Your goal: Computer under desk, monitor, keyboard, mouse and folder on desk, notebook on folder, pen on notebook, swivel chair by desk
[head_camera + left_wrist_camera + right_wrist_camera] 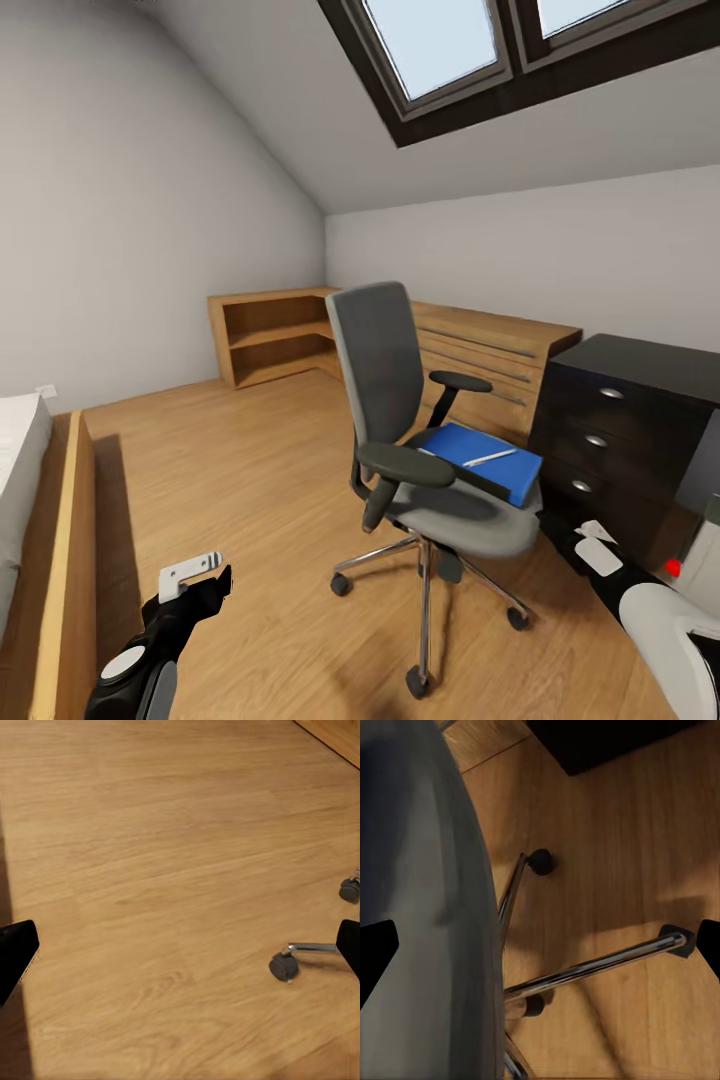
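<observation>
Swivel chair (420, 430) sits at the centre of your head view, its tall grey back turned toward the left of the frame and its chrome star base on the light wood floor (240, 470). On its seat, right of centre, lies the blue folder (480, 460), and the white pen (490, 458) rests across the folder's top; you cannot make out a notebook between them from here. Just right of the chair, at the right edge of the frame, stands the black counter (625, 400) with its dark drawers and round silver knobs. Below it, in the lower right corner, a pale grey box with a small red button shows: the computer (700, 565), partly hidden by your right arm.

Your left gripper (195, 575) hangs over bare floor at lower left, well apart from the chair; in the left wrist view its fingers (16, 954) stand wide, released, with a castor between them far below. Your right gripper (592, 545) is close beside the seat's right edge at lower right; the right wrist view looks down past the seat rim onto the chrome legs, fingers (375, 945) spread apart and empty.

A wooden chest (500, 360) and an open shelf unit (270, 340) line the far wall, and a bed (20, 470) edges the left side.
</observation>
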Controlling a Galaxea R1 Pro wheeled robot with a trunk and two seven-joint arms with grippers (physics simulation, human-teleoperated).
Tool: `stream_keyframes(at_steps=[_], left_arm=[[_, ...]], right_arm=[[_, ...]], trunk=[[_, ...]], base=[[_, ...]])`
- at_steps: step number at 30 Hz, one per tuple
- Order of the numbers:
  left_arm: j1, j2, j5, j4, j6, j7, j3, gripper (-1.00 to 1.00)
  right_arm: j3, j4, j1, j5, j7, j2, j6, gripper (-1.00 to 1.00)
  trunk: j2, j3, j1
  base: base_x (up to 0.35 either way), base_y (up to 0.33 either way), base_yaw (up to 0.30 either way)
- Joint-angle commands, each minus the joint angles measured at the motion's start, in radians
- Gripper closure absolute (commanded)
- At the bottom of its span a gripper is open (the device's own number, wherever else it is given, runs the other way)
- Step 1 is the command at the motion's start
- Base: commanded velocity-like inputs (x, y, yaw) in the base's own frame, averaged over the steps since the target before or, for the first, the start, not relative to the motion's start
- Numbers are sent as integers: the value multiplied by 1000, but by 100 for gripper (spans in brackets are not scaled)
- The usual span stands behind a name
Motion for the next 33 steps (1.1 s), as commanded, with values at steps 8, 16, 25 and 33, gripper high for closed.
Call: stream_keyframes(at_steps=[8, 16, 25, 33], left_arm=[[-1, -1, 7, -1, 5, 5, 1, -100], [-1, -1, 7, -1, 5, 5, 1, -100], [-1, -1, 7, -1, 5, 5, -1, -100], [-1, -1, 7, -1, 5, 5, -1, -100]], right_arm=[[12, 0, 1, -17, -2, 1, 6, -100], [12, -1, 1, -17, -2, 1, 6, -100], [12, -1, 1, -17, -2, 1, 6, -100], [13, 8, 1, -16, 49, 5, 54, -100]], trunk=[[0, -1, 0], [0, -1, 0], [0, -1, 0], [0, -1, 0]], base=[[0, 0, 261], [0, 0, 220], [-71, 49, 36], [-31, 12, 0]])
